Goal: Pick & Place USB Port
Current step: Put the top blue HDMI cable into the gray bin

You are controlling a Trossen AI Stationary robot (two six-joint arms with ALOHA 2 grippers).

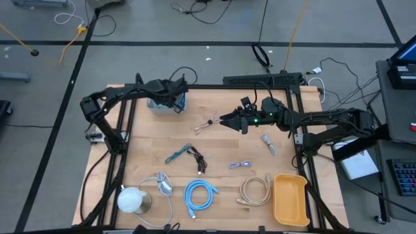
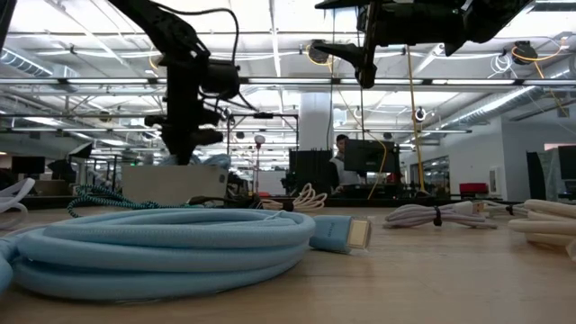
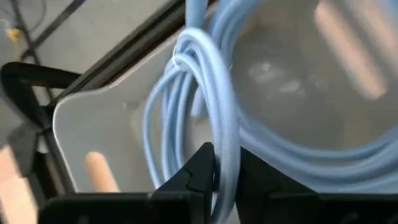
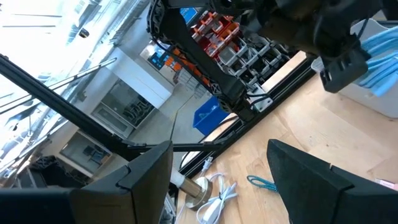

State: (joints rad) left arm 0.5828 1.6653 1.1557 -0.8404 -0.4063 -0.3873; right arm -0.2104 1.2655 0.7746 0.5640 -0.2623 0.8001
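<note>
Left wrist view: a coil of light blue cable (image 3: pixel 214 118) is sitting between the two dark fingers of the left claw (image 3: pixel 224 171), which are pinching in on one strand of it. The coil is lying in a pale grey bin (image 3: pixel 99 124), whose rim and floor are showing behind the loops.

In the high view, the left claw (image 1: pixel 174 91) is reaching down into that grey bin (image 1: pixel 156 106) at the far left corner of the wooden surface (image 1: pixel 214 140), with blue cable showing at the bin's edge. The right claw (image 1: pixel 227 121) is hovering above the middle of the surface with its fingers spread wide and nothing between them. The right wrist view is showing the same wide gap between its fingers (image 4: pixel 146 180), with the left arm and blue cable across the surface.

Other cables are lying loose on the surface. A small pale bundle (image 1: pixel 207 125) is lying just beside the right claw. A teal cable (image 1: pixel 177 156) and a dark cable (image 1: pixel 197 159) are lying near the centre. A grey cable (image 1: pixel 241 165) and a white cable (image 1: pixel 268 143) are lying to the right. Along the near edge, a white ball-shaped object (image 1: pixel 130 199), a coiled bright blue cable (image 1: pixel 198 195), a beige coiled cable (image 1: pixel 255 190) and a yellow tray (image 1: pixel 290 198) are sitting in a row.

In the low view, the bright blue cable (image 2: pixel 162 247) is filling the foreground, and a person is standing far off in the room behind.
</note>
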